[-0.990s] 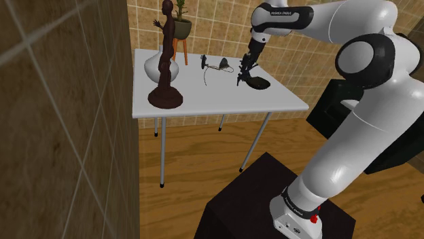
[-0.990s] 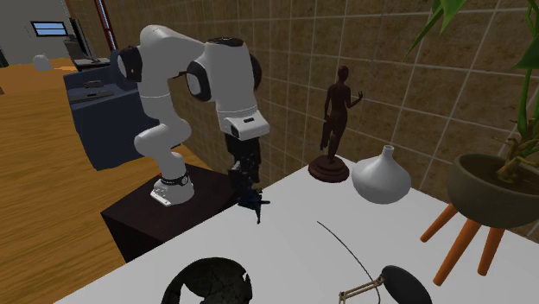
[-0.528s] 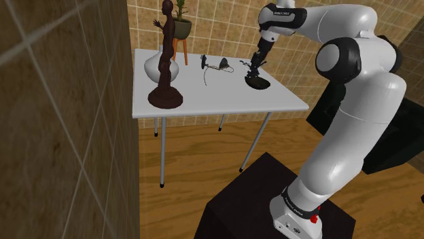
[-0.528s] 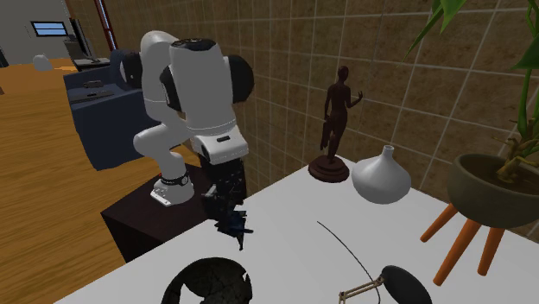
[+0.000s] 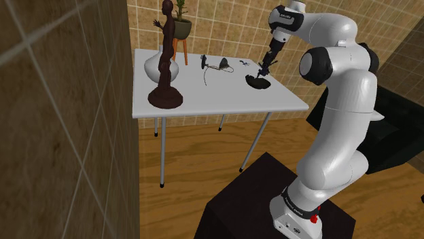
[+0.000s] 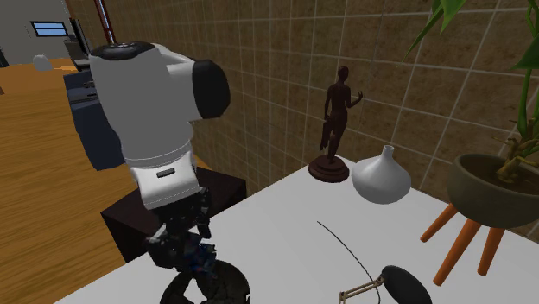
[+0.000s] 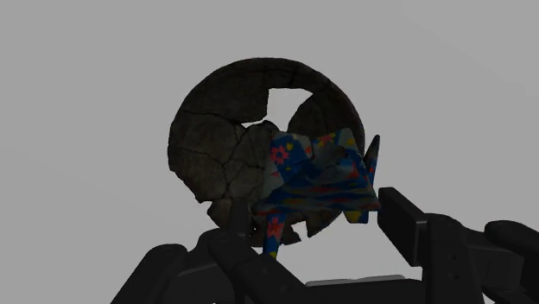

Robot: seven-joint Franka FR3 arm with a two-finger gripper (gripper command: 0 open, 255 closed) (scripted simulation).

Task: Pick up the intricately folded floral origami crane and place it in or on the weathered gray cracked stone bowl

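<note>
One all-black two-finger pincer (image 7: 313,223) hangs point-down at the end of the white arm. It is closed narrowly on a blue folded-paper crane (image 7: 315,177) printed with red and yellow flowers. The crane sits between the two fingers, clear of any surface, so I judge it held rather than merely framed.

Straight beyond the fingertips lies the dark grey, cracked stone bowl (image 7: 226,147), with a notch broken from its rim. From the wrist, the crane covers part of the bowl's hollow and runs out over the rim on one side. The bowl's middle therefore seems to lie a little off the pincer's line rather than squarely under it. The crane's wings appear to spread roughly from finger to finger.

In the second exterior view, pincer and crane hover just above the bowl, near it but not touching. The carry looks nearly done. The likely remainder is a small shift towards the bowl's centre, a short descent and a release. Let go from here, the light paper might catch the rim or slide onto the counter.

The bowl stands near one edge of the white counter (image 5: 204,102), on the side towards the stand. Well apart, towards the tiled wall, stand a dark brown figurine (image 6: 337,121) and a white round-bellied vase (image 6: 382,175). Neither is in the way.
</note>
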